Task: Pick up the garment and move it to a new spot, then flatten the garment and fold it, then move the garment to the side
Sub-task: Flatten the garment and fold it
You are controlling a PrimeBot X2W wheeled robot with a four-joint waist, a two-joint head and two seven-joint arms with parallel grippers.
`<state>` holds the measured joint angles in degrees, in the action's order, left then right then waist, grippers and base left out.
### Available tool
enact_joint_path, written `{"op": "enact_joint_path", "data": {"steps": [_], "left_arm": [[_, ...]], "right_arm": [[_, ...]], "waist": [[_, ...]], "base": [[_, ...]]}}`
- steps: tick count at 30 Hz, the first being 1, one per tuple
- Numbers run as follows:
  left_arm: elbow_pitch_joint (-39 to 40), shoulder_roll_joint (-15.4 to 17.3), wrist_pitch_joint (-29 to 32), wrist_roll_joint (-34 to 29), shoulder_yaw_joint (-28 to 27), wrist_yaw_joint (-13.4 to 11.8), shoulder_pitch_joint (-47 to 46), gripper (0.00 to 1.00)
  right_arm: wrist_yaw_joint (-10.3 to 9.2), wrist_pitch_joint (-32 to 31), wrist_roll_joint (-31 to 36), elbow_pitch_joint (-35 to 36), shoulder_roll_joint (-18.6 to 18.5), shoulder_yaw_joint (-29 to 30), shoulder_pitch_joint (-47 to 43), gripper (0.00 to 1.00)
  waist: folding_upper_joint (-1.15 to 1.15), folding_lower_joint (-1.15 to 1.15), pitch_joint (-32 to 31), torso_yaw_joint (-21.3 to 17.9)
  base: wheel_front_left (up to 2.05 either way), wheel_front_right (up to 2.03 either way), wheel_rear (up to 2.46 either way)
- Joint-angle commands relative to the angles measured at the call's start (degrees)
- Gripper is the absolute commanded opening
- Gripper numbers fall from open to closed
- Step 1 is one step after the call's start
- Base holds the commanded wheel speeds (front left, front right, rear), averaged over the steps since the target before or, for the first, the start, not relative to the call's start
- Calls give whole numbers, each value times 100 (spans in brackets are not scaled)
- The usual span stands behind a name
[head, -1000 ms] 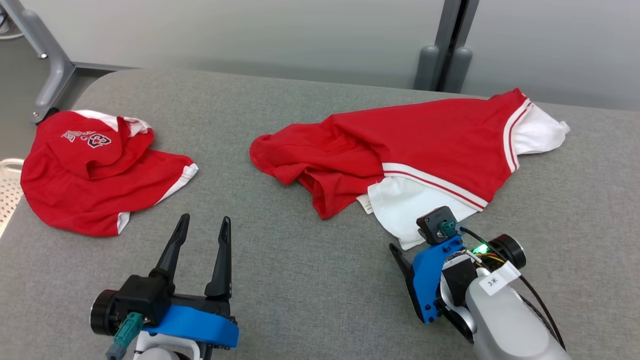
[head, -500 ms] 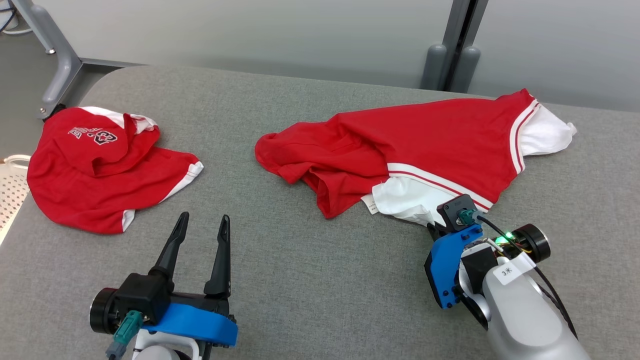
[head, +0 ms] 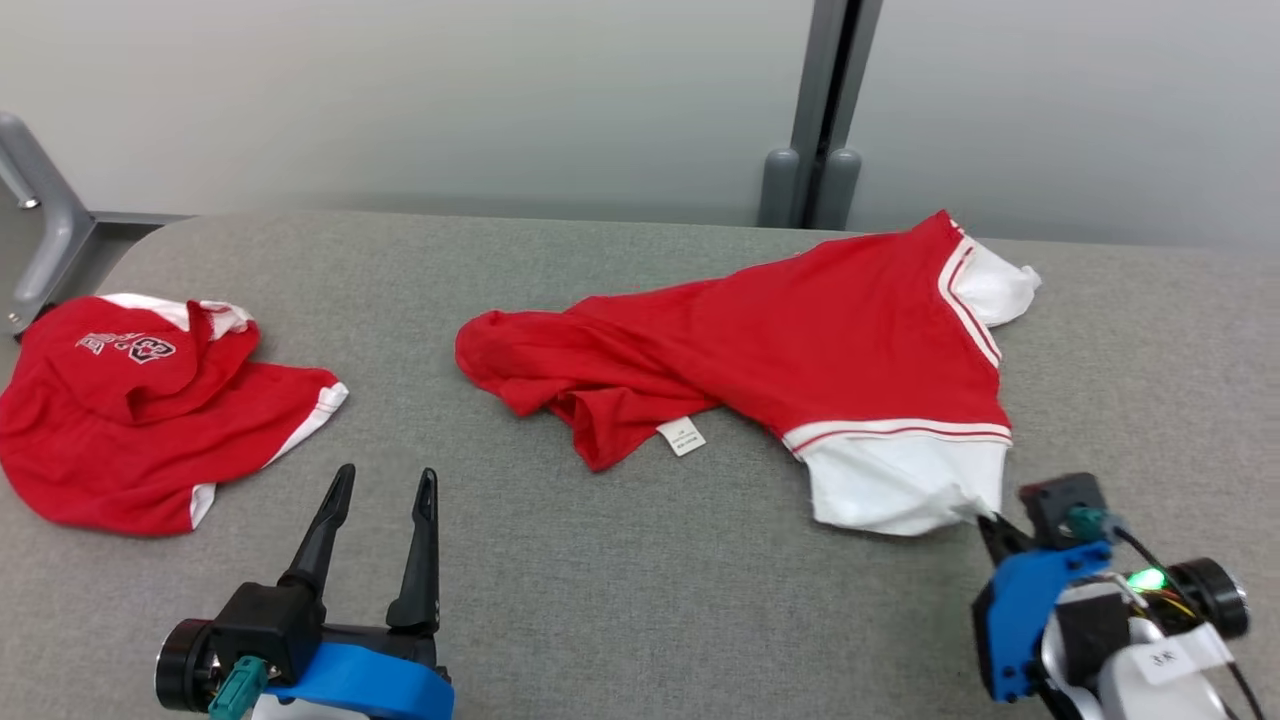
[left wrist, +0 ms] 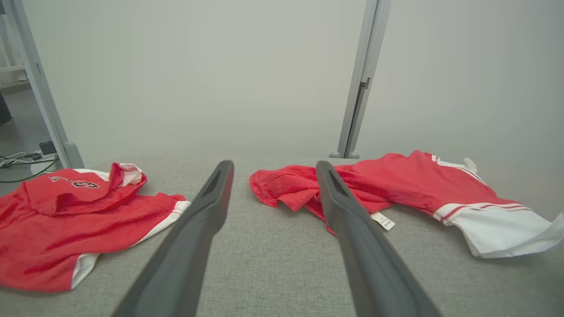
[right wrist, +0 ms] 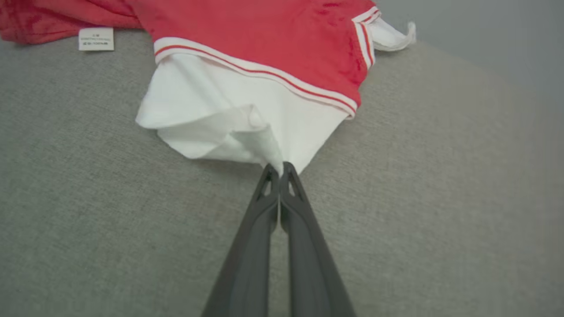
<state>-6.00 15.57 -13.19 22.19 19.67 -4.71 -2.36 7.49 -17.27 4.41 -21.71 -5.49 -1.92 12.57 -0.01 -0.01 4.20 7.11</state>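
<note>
A red garment with white sleeves and striped trim lies crumpled across the middle and right of the grey table. My right gripper is shut on the edge of its near white sleeve, the cloth pinched at the fingertips and pulled taut toward me. The same garment shows in the left wrist view, its white sleeve lifted at the right. My left gripper stands open over bare table near the front left, holding nothing.
A second red garment with white trim and a printed logo lies bunched at the table's left edge. A grey post rises behind the table against a pale wall. A grey metal frame leg stands at the far left.
My right gripper closed on the white sleeve and drew it to the right and toward me, stretching the garment out. The head camera shifted. The left gripper held still.
</note>
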Motion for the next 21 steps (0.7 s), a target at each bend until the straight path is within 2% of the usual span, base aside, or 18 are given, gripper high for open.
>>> {"op": "enact_joint_path", "data": {"steps": [1,5,8,12,15,16,17,21], "left_arm": [[34,33,5,17,-6,-33,64,100],[106,77,32,39,-31,-66,126,100],[129,95,53,56,-32,-89,151,100],[157,105,87,73,-9,-91,121,100],[178,120,103,79,4,-96,74,100],[184,126,110,80,8,-97,61,100],[189,131,117,80,13,-101,52,100],[203,147,115,96,20,-112,40,100]], "right_arm": [[1,-90,8,266,-25,159,-246,0],[1,-408,37,1299,4,829,-838,0],[1,-580,86,1754,60,1230,-1160,0],[1,-728,144,2094,180,1544,-1432,0],[1,-759,58,2084,232,1531,-1543,0],[1,-791,22,2045,239,1524,-1580,73],[1,-802,-35,2034,242,1517,-1601,100],[1,-662,-270,2087,257,1509,-1571,100]], "waist": [[1,1,-93,-123],[1,1,-136,-285],[1,1,-149,-366],[1,1,-148,-413],[1,1,-125,-414],[1,1,-118,-410],[1,1,-112,-404],[1,1,-85,-367]], "base": [[0,0,0],[0,0,0],[0,0,0],[0,0,0],[0,0,0],[0,0,0],[0,0,0],[0,0,0]]}}
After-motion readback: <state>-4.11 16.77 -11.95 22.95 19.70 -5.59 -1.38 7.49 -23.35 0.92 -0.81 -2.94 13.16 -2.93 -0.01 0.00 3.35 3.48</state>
